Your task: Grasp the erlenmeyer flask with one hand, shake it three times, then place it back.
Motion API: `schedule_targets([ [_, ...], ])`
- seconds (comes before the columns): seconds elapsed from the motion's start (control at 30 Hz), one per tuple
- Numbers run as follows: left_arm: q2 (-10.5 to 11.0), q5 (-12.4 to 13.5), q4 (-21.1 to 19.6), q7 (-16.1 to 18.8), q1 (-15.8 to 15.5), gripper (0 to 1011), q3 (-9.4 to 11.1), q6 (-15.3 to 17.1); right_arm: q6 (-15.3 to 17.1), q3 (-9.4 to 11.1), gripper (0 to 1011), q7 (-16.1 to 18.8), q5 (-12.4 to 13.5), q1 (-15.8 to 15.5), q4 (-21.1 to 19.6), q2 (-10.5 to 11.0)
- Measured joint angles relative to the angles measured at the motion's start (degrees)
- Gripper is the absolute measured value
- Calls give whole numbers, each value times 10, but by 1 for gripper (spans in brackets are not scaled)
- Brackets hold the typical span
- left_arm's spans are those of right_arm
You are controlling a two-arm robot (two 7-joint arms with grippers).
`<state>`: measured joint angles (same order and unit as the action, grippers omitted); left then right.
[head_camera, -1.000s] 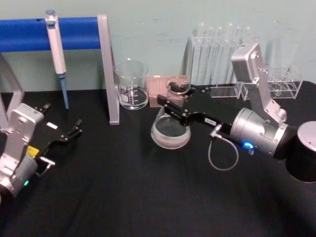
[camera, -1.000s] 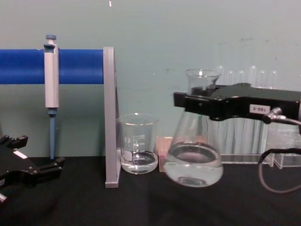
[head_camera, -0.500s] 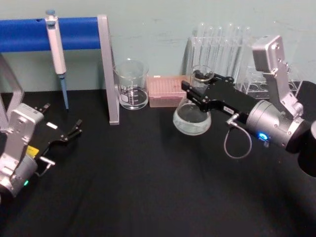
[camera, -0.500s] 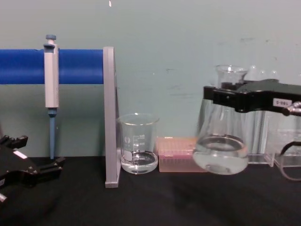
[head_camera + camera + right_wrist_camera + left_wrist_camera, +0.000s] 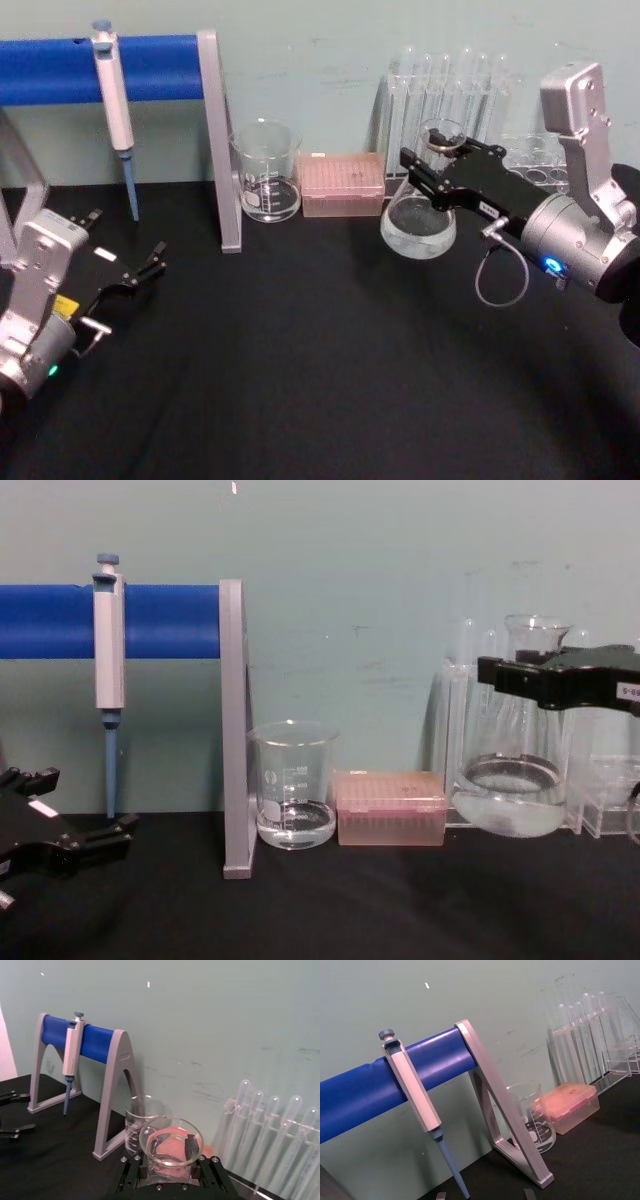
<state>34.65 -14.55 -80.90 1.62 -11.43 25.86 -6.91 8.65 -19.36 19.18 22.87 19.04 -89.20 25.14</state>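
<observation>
The erlenmeyer flask [image 5: 418,226] is clear glass with a little liquid swirling in its wide base [image 5: 510,798]. It hangs well above the black table, right of centre, in front of the test tubes. My right gripper [image 5: 432,166] reaches in from the right and is shut on the flask's neck just under the rim [image 5: 522,674]. In the right wrist view the flask's mouth [image 5: 171,1148] sits between the black fingers. My left gripper [image 5: 125,240] rests at the far left near the table [image 5: 75,805], open and holding nothing.
A blue-barred pipette stand [image 5: 215,140] with a hanging pipette [image 5: 113,95] fills the back left. A glass beaker [image 5: 266,172] and a pink tip box [image 5: 343,184] stand at the back centre. A rack of test tubes [image 5: 450,90] is right behind the flask.
The right gripper has carried the flask to the right and back, from in front of the pink box to in front of the test tubes. The left arm has not moved.
</observation>
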Motion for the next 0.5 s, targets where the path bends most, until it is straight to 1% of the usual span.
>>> schedule_targets([
  [0.2, 0, 0, 0, 0, 0, 1001, 0, 0, 1, 8, 449, -1, -6, 0, 5, -4],
  [0.5, 0, 0, 0, 0, 0, 1001, 0, 0, 3, 14, 449, 0, -12, -2, 5, -8],
])
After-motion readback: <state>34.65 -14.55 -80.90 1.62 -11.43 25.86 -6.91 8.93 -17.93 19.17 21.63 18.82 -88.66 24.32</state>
